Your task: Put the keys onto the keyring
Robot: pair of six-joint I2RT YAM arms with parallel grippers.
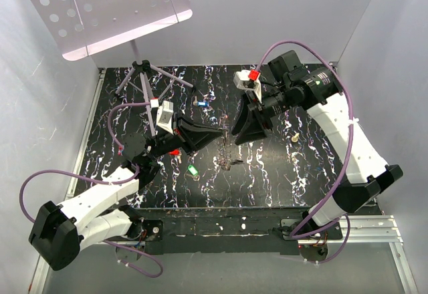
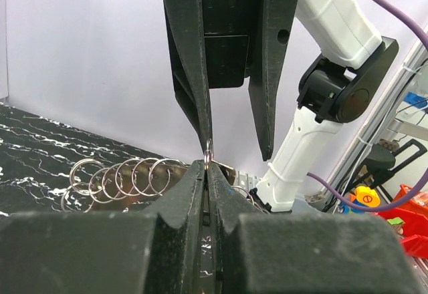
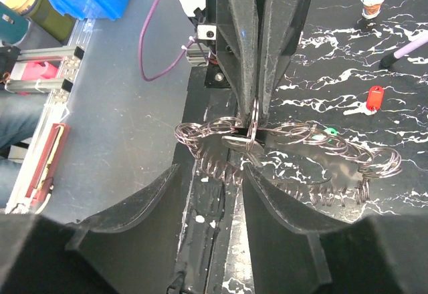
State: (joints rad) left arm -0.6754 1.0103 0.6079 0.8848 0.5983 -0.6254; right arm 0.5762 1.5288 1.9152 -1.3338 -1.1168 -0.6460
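The left jaws pinch the keyring [image 3: 294, 132]; the right jaws stand spread, just short of it.

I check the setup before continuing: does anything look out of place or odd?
Nothing damaged. The keyring is pinched in the shut left gripper; the green key, blue key, yellow key and red key lie scattered on the table.

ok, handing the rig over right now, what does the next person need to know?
Left claw: shut on one loop of the keyring.
Right claw: open, facing it, holding nothing.
Red key, green key and blue key lie loose on the table; a yellow one does too.
Done: ring gripped. Left: thread on all four visible keys.
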